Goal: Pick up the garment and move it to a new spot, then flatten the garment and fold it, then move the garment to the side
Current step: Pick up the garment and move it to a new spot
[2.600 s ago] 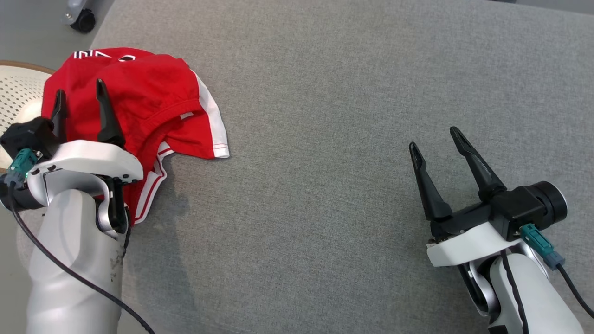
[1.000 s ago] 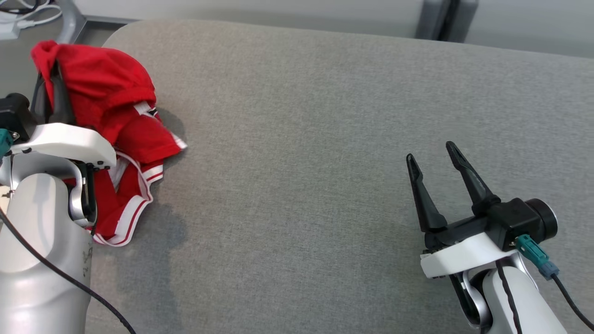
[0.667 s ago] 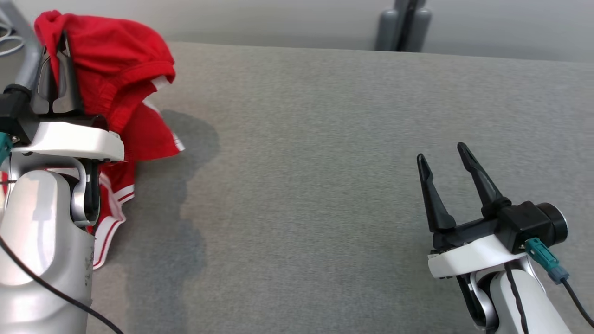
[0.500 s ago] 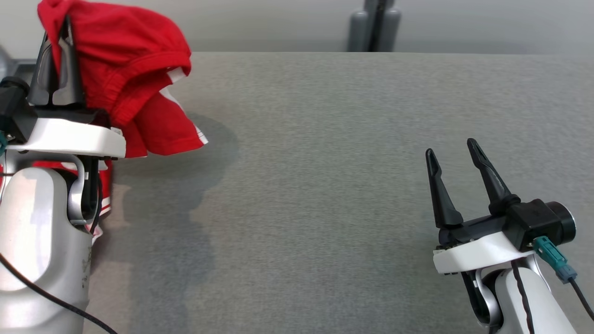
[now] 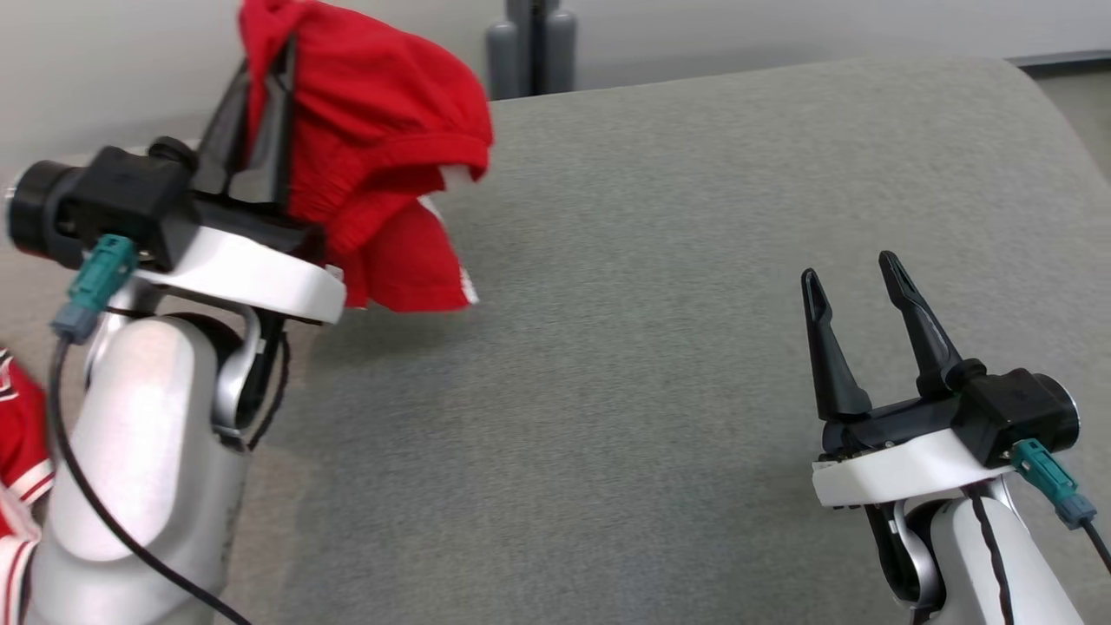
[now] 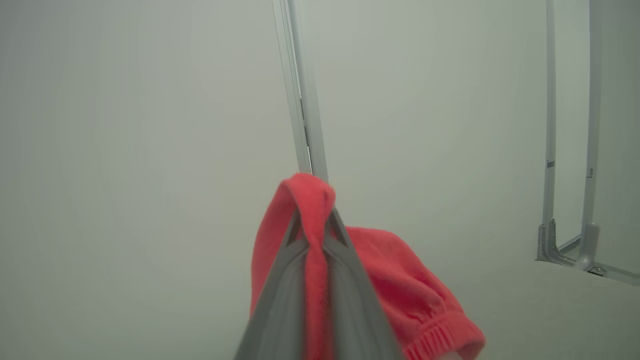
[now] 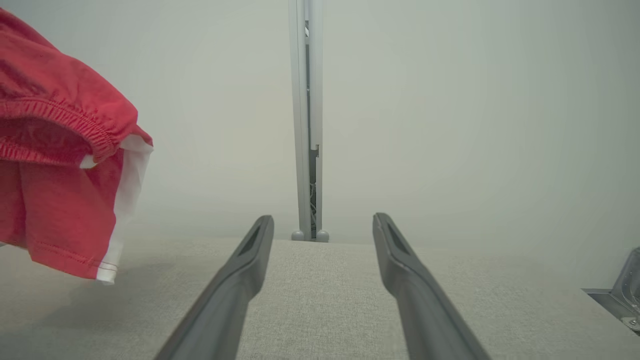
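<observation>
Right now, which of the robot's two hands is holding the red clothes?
The left hand: it is pinched shut on the red clothes, which hang from it. The right hand is open, with nothing between its fingers.

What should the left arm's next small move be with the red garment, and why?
Probably carry it rightward, toward the middle of the grey surface. The left gripper is shut on the red garment, which hangs lifted above the surface's left end. The right gripper stands open at the right, with room between the two.
</observation>
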